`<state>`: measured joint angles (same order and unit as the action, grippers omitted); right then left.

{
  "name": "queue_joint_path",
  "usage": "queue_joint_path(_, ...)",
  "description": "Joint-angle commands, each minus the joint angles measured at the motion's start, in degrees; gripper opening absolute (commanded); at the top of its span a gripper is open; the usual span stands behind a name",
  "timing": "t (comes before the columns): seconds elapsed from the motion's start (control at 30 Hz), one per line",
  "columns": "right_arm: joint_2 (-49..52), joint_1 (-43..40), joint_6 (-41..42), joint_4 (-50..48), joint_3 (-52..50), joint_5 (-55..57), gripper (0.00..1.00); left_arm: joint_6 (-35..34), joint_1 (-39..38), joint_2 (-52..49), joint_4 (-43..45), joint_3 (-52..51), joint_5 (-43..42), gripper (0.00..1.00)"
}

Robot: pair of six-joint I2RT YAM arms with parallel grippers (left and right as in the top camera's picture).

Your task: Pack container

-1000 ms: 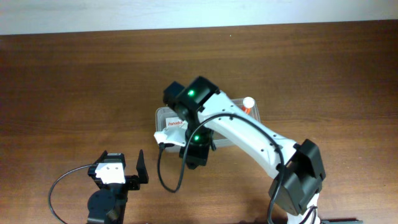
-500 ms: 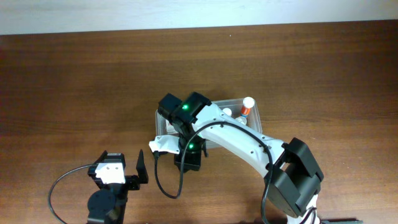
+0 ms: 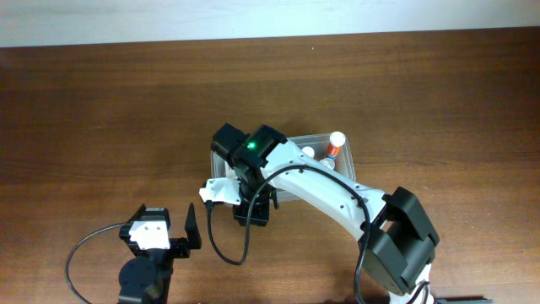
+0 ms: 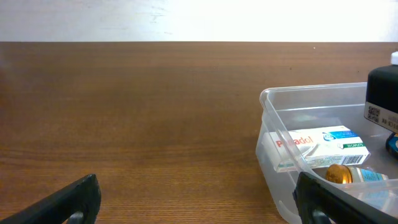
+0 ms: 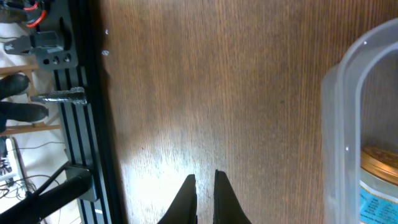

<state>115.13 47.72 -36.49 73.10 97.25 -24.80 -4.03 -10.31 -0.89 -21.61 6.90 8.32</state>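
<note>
Right gripper [image 5: 203,178] clenched, empty, beside the container's [image 4: 273,99] 7 o'clock corner; left gripper [image 4: 198,200] released, idle at the table's [image 3: 84,127] 8 o'clock; advice: rise clear of the rim before travelling.

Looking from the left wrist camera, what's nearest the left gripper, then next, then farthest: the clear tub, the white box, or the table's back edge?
1. Clear tub: its side wall, low on the right.
2. White box: inside the tub.
3. Table's back edge: far across, by the wall.

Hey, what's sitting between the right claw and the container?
Nothing: the right wrist view shows only bare wooden table between the shut right claw and the container.
</note>
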Motion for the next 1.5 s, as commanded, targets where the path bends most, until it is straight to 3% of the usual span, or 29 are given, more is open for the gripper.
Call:
queue_joint_path(0.0,-1.18,0.20,-0.81,-0.33,-0.74,1.68,0.04,1.09,0.35,0.55,0.13,-0.37,-0.59,1.00)
queue_joint_path(0.83,-1.18,-0.22,-0.57,-10.21,-6.03,7.96,0.04,1.09,0.35,0.55,0.11,-0.37,-0.59,1.00)
queue_joint_path(1.47,-1.18,-6.97,2.91,-14.38,-6.03,5.64,0.04,1.09,0.35,0.55,0.13,-0.37,-0.59,1.00)
